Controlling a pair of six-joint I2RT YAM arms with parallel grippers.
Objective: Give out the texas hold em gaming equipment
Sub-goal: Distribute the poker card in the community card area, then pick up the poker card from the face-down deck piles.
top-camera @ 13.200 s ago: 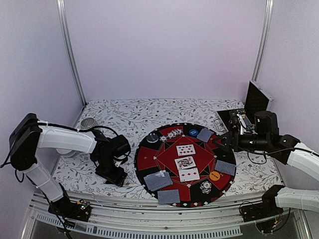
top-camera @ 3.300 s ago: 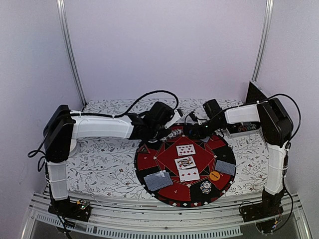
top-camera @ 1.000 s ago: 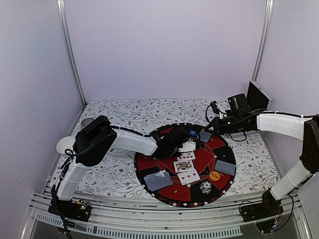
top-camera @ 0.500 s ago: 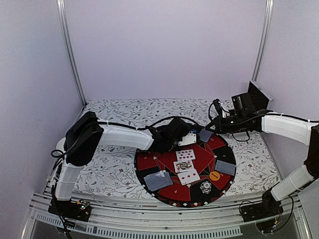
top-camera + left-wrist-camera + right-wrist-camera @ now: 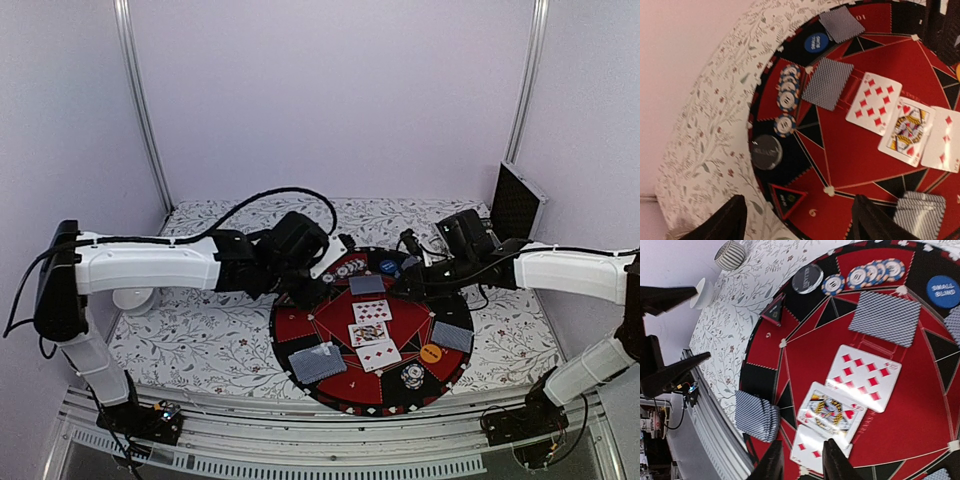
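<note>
Left end effector [image 5: 800, 225] hangs wide open over the far-left rim of the round red-and-black mat [image 5: 295, 325], gripping nothing. Just right of it, a grey-blue-backed playing card [image 5: 367, 284] lies face down beside the row of striped poker chips [image 5: 350, 267], heading a line of three face-up white cards [image 5: 369, 335]. Right end effector [image 5: 802, 462] hovers above those cards, slightly parted and empty.

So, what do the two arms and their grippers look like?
The left arm and the right arm both have smooth white tube-shaped shells with black joints. A black cable loops above the left one, and a thinner cable runs along the right one. The left gripper and the right gripper each have two plain dark fingers. I see no markings.
</note>
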